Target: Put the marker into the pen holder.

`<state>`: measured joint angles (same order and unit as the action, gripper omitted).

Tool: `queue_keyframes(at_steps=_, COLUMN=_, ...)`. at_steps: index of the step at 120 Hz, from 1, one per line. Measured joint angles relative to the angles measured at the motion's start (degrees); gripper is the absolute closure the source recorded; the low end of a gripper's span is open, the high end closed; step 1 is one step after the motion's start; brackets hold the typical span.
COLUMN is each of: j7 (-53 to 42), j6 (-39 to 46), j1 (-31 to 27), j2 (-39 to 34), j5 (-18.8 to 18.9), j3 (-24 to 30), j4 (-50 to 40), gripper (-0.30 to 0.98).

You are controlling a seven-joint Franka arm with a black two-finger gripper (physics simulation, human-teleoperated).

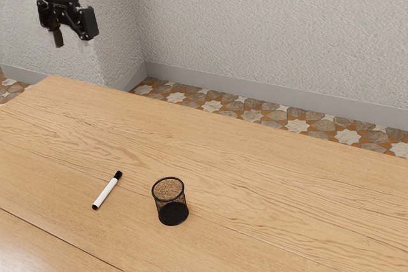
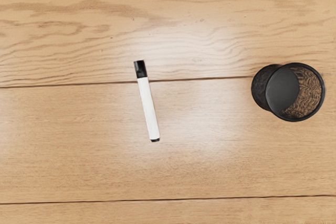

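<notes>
Tabletop (image 1: 268, 189) under 1 white marker (image 2: 147, 108).

bright, soft light is falling across the wall (image 1: 268, 23) and table (image 1: 280, 208), and glare is paling the table at the exterior view's lower left. in the wrist view, a milky sheen is spreading around the marker (image 2: 147, 106).
</notes>
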<state>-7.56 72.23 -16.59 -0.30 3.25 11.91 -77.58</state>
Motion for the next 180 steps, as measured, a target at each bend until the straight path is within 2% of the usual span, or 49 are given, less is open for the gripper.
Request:
queue_keyframes(at_steps=12, j7=0.22, j6=1.38, j1=5.14, j2=1.36, j5=0.42, j3=0.27, j4=-0.70, gripper=0.00)
queue_keyframes(at_steps=20, j7=0.37, j6=2.52, j1=12.74, j2=1.34, j5=0.94, j3=-4.28, j4=-2.39, gripper=0.00)
queue_keyframes(at_steps=24, j7=0.44, j6=4.41, j1=15.28, j2=0.62, j5=1.20, j3=-5.49, j4=-6.87, gripper=0.00)
queue_keyframes(at_steps=31, j7=0.54, j6=10.82, j1=20.33, j2=-1.35, j5=1.20, j3=-8.35, j4=-21.39, gripper=0.00)
queue_keyframes(at_steps=37, j7=0.62, j6=18.16, j1=22.05, j2=-2.32, j5=1.14, j3=-9.32, j4=-33.44, gripper=0.00)
queue_keyframes(at_steps=45, j7=0.71, j6=27.76, j1=18.26, j2=-2.80, j5=0.39, j3=-9.81, j4=-45.65, gripper=0.00)
queue_keyframes(at_steps=53, j7=0.79, j6=37.06, j1=8.67, j2=-2.88, j5=-0.75, j3=-9.93, j4=-55.45, gripper=0.00)
queue_keyframes(at_steps=61, j7=0.87, j6=44.56, j1=0.27, j2=-2.72, j5=-1.42, j3=-9.92, j4=-59.77, gripper=0.00)
queue_keyframes(at_steps=68, j7=0.91, j6=49.92, j1=-2.48, j2=-1.45, j5=-1.64, j3=-9.89, j4=-60.10, gripper=0.00)
queue_keyframes(at_steps=83, j7=0.67, j6=57.06, j1=-2.76, j2=3.34, j5=-1.67, j3=-9.90, j4=-53.34, gripper=0.00)
queue_keyframes(at_steps=88, j7=0.46, j6=58.58, j1=-0.61, j2=4.61, j5=-1.67, j3=-9.91, j4=-52.27, gripper=0.00)
queue_keyframes(at_steps=99, j7=-0.81, j6=61.05, j1=7.87, j2=5.98, j5=-1.62, j3=-9.89, j4=-51.35, gripper=0.00)
queue_keyframes(at_steps=105, j7=-1.52, j6=61.97, j1=9.85, j2=6.59, j5=-1.62, j3=-9.89, j4=-51.32, gripper=0.00)
queue_keyframes(at_steps=140, j7=-4.55, j6=64.17, j1=8.27, j2=8.52, j5=-2.20, j3=-11.32, j4=-53.67, gripper=0.00)
queue_keyframes(at_steps=180, j7=-6.66, j6=65.82, j1=8.06, j2=12.79, j5=-2.38, j3=-12.87, j4=-51.80, gripper=0.00)
